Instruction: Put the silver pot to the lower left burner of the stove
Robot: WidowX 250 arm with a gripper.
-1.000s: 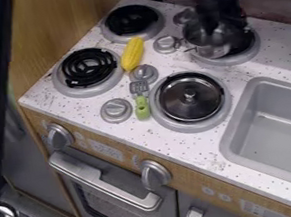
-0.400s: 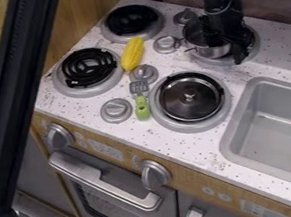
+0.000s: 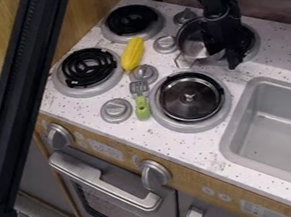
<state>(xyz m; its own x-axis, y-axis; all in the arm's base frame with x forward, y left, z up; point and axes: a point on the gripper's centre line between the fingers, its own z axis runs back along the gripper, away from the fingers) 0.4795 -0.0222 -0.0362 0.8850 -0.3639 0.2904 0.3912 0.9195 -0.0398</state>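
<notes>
The black gripper hangs over the back right burner, shut on the right side of the silver pot. The pot is tilted, its opening partly hidden by the gripper, and its wire handle points to the lower left. It overlaps the left part of that burner. The lower left burner has a black coil and nothing on it.
A yellow corn lies between the left burners and the knobs. A lidded dark pan sits on the front right burner, beside a green spatula. The sink is at the right.
The gripper has come down at the pot's right side and shifted slightly left. The pot has moved a little left and tilted with it. The dark arm-like bar at left has swung right.
</notes>
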